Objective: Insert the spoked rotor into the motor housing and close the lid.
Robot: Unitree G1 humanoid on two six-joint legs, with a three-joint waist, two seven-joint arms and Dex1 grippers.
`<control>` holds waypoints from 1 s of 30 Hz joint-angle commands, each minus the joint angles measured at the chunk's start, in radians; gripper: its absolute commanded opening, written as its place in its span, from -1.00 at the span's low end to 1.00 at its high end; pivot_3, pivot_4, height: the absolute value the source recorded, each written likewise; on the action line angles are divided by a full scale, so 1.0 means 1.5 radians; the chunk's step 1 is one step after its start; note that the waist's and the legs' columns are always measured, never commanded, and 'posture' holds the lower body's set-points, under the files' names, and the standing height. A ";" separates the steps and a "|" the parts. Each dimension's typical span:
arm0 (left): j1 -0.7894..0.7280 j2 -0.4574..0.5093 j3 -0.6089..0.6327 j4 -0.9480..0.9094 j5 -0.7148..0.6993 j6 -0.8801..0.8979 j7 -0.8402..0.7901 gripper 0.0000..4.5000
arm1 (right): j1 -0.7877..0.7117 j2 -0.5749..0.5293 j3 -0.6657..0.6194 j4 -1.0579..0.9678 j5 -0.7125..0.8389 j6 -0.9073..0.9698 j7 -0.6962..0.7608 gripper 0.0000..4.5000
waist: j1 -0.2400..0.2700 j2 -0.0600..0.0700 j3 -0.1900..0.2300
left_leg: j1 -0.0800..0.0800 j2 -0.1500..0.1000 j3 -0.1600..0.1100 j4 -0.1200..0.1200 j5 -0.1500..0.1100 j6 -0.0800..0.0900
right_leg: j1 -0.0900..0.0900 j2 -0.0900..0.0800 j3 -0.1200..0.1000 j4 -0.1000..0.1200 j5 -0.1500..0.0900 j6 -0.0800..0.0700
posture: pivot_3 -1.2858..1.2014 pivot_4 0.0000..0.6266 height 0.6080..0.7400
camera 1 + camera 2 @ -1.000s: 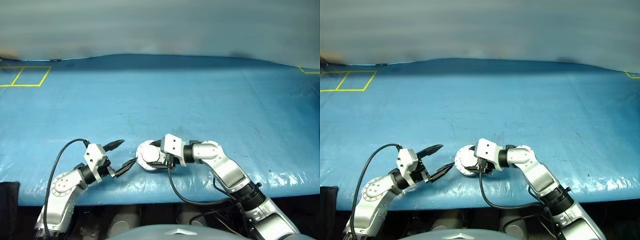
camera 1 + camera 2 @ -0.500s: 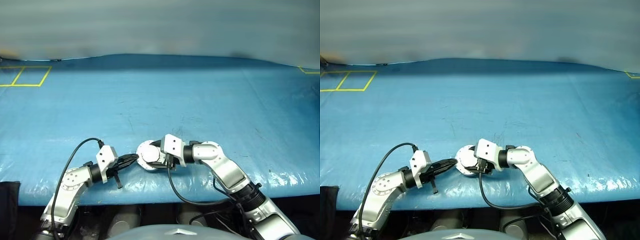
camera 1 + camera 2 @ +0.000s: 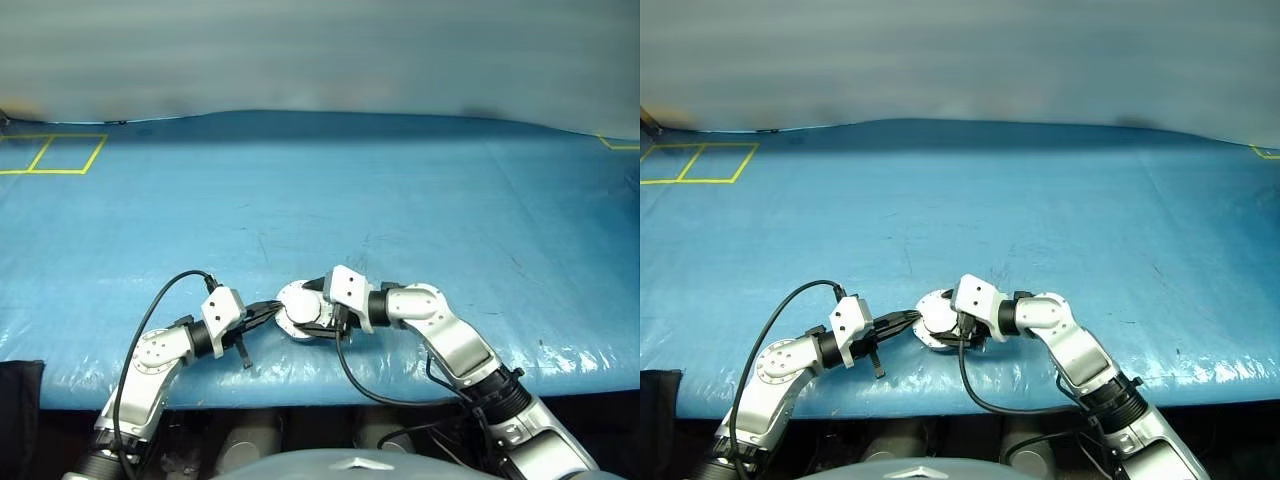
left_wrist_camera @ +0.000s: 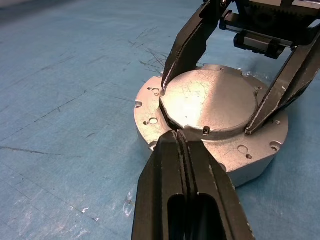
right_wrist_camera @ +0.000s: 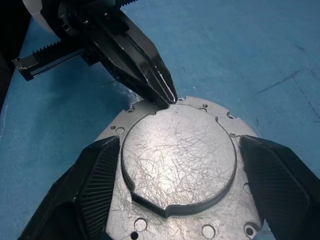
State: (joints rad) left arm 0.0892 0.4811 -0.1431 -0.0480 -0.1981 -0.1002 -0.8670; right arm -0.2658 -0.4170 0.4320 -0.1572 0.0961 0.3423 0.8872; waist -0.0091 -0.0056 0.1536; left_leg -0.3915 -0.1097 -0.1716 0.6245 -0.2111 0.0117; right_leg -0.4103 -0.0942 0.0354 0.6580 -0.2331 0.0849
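Observation:
The motor housing (image 4: pixel 148 118) is a short silver cup on the blue cover, near the table's front edge (image 3: pixel 297 308). The lid (image 5: pixel 177 155) lies flat on it, plain scratched face up. The spoked rotor is hidden. My left gripper (image 4: pixel 179 135) is shut with nothing between its fingers, and its tips rest at the lid's rim (image 5: pixel 170 98). My right gripper (image 5: pixel 180 167) is open. Its two fingers (image 5: pixel 95 177) stand on either side of the lid, over the housing's flange. In the head views both grippers meet at the housing, the left gripper (image 3: pixel 270 313) from the left and the right gripper (image 3: pixel 318 320) from the right.
A blue wrinkled cover (image 3: pixel 400 200) spans the whole table. Yellow tape squares (image 3: pixel 50 155) mark its far left corner, and another yellow mark (image 3: pixel 620 143) sits at the far right. The table's front edge (image 3: pixel 330 385) runs just below the housing.
My left gripper went from wide open to shut and moved right, bringing its tips to the lid's rim. The right arm stayed at the housing.

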 commanded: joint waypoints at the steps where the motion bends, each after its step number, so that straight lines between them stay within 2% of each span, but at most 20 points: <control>1: 0.016 0.002 -0.019 0.000 0.016 0.016 0.002 -1.00 | 0.013 0.016 -0.055 -0.047 0.064 0.019 -0.005 0.99 | 0.001 0.000 0.000 | 0.000 0.000 0.000 0.000 0.000 0.000 | 0.000 0.000 0.000 0.000 0.000 0.000 | 0.03 -0.52 1.00; 8: 0.016 0.004 -0.024 -0.009 0.013 0.019 0.000 -1.00 | 0.050 0.033 -0.160 -0.119 0.222 0.135 -0.016 0.99 | 0.005 0.000 0.000 | -0.002 -0.001 -0.001 0.000 -0.001 0.001 | -0.001 -0.001 -0.001 -0.001 0.001 0.001 | 0.03 -0.52 1.00; 13: 0.012 0.002 -0.027 -0.009 0.014 0.010 0.001 -1.00 | 0.074 0.033 -0.250 -0.137 0.328 0.313 -0.099 0.99 | 0.009 0.000 0.000 | -0.003 -0.001 -0.001 -0.001 -0.001 0.001 | -0.001 -0.001 -0.001 -0.002 0.000 0.000 | 0.03 -0.52 1.00; 19: 0.005 0.003 -0.031 -0.005 0.017 0.002 0.001 -1.00 | 0.114 0.053 -0.315 -0.168 0.465 0.509 -0.178 0.99 | 0.015 0.001 0.000 | -0.003 0.000 -0.001 -0.002 -0.001 0.001 | -0.001 -0.001 -0.001 -0.002 0.000 0.000 | 0.03 -0.52 1.00; 23: 0.004 0.002 -0.033 -0.003 0.020 -0.003 0.003 -1.00 | 0.124 0.077 -0.336 -0.170 0.512 0.587 -0.233 0.99 | 0.016 0.001 0.000 | -0.003 0.000 0.000 -0.002 -0.001 0.001 | -0.001 -0.001 -0.001 -0.002 0.000 0.000 | 0.03 -0.52 1.00; 30: 0.006 -0.001 -0.040 -0.007 0.023 -0.005 0.006 -1.00 | 0.118 0.121 -0.350 -0.129 0.530 0.667 -0.316 0.99 | 0.015 0.002 0.000 | -0.003 0.000 -0.001 -0.002 -0.001 0.002 | -0.001 -0.001 -0.001 -0.006 0.001 0.001 | 0.03 -0.52 1.00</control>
State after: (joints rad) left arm 0.0884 0.4796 -0.1733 -0.0597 -0.1863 -0.1177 -0.8523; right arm -0.0749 -0.2460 -0.0732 -0.3536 0.8691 1.3235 0.4331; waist 0.0132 -0.0028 0.1533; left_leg -0.3964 -0.1105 -0.1724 0.6210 -0.2129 0.0153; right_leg -0.4112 -0.0952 0.0333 0.6475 -0.2315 0.0876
